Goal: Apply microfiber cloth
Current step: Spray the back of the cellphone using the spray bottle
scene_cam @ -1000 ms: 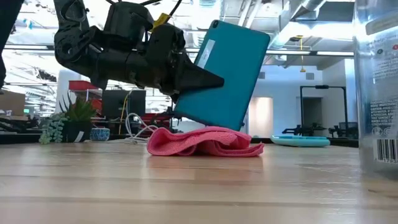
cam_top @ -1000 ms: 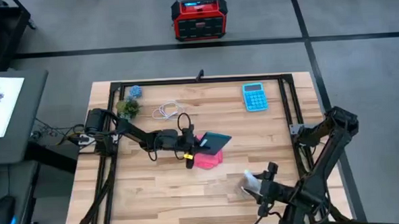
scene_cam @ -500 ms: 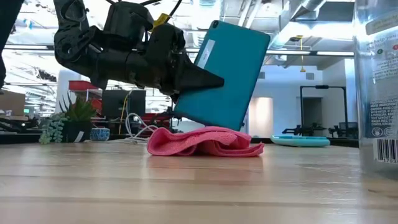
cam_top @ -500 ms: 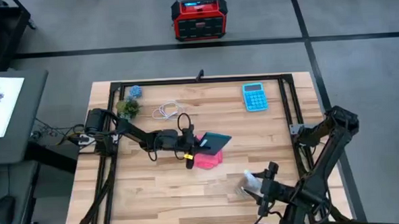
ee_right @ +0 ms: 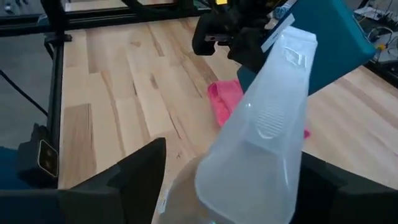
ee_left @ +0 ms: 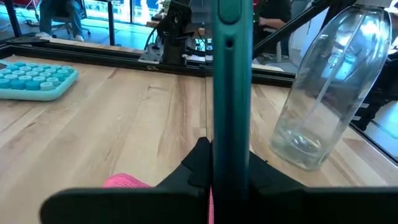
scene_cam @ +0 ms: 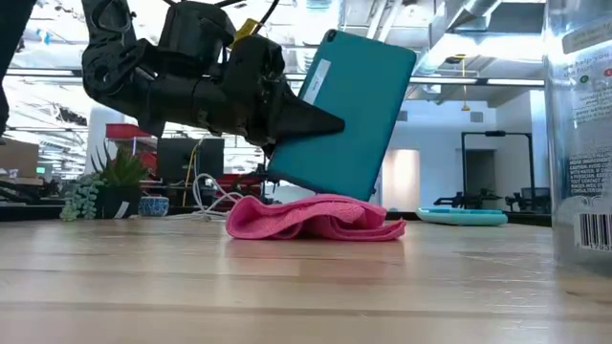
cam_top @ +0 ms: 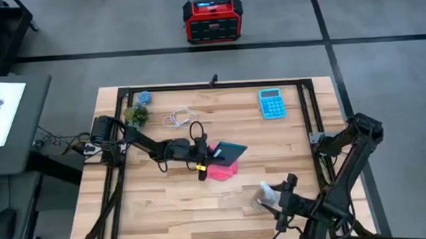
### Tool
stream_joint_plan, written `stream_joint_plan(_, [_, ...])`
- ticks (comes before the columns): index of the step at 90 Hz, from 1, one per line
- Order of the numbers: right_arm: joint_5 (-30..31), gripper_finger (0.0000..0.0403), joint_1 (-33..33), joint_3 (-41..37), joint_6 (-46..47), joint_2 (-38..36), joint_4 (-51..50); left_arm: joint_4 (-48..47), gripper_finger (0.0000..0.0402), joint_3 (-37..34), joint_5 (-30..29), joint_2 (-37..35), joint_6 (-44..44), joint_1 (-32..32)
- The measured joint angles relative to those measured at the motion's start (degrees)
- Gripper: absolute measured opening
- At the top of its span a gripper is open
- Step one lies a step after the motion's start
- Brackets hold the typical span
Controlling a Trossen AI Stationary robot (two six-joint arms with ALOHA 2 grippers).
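Note:
The pink microfiber cloth (cam_top: 223, 170) (scene_cam: 316, 218) lies bunched on the table's middle. My left gripper (cam_top: 209, 157) is shut on a flat teal device (cam_top: 230, 151) (scene_cam: 352, 115), which hangs tilted right over the cloth. Whether the device's lower edge touches the cloth I cannot tell. Near the table's front right, my right gripper (cam_top: 272, 197) is open around a clear plastic spray bottle (ee_right: 264, 124) (ee_left: 317, 93). My left gripper pinches the teal device's two flat faces (ee_left: 230, 146) between its fingers (scene_cam: 320, 122), at the edge nearest the arm. The fingers come level from the table's left. The device stands on edge, tilted, its lower edge just above the cloth. My right gripper has the clear bottle's body (ee_right: 249, 180) between its two fingers (ee_right: 146, 165), which stand on either side of it. The bottle stands upright on the table.
A blue calculator (cam_top: 272, 102) (ee_left: 34, 81) lies at the far right. A white coiled cable (cam_top: 177, 119) and a small plant (cam_top: 136, 115) sit at the far left. A black frame (cam_top: 211, 86) runs along the table's edges.

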Motion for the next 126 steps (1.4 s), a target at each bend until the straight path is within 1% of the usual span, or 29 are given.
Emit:
stream_joint_plan(22, [0.71,0.0256,-0.33,0.02,-4.67,0.00,4.31,0.00,0.0009,0.00,0.00,0.00,0.24,-0.13])
stream_joint_plan(54, [1.87,0.0256,0.35,0.04,-5.52,0.00,4.48,0.27,0.0009,0.00,-0.01,-0.70,-0.10,-0.22])
stream_joint_plan(65, [4.65,0.0256,0.88,0.04,-6.48,0.02,4.43,0.50,0.0009,0.02,-0.02,-0.87,0.20,-0.22])
stream_joint_plan(70, [4.96,0.0256,0.92,0.04,-6.29,0.02,4.42,0.15,0.0009,0.00,-0.01,-0.85,0.19,-0.23])
stream_joint_plan(104, [4.47,0.0256,0.92,0.05,-3.85,0.02,4.46,-0.90,0.0009,0.00,-0.02,-0.90,1.31,-0.33])
stream_joint_plan(113, [3.20,0.0255,0.82,0.12,-2.97,0.02,4.23,-1.04,0.0009,0.00,-0.02,-0.90,1.29,-0.45])
stream_joint_plan(119, [2.42,0.0250,0.81,1.29,-1.74,0.06,1.71,-1.00,0.0009,0.00,-0.02,-0.90,1.31,-0.46])
stream_joint_plan(126, [-0.11,0.0237,0.59,3.41,1.39,0.02,-2.54,-1.04,0.0009,0.00,-0.02,-0.90,1.31,-0.49])
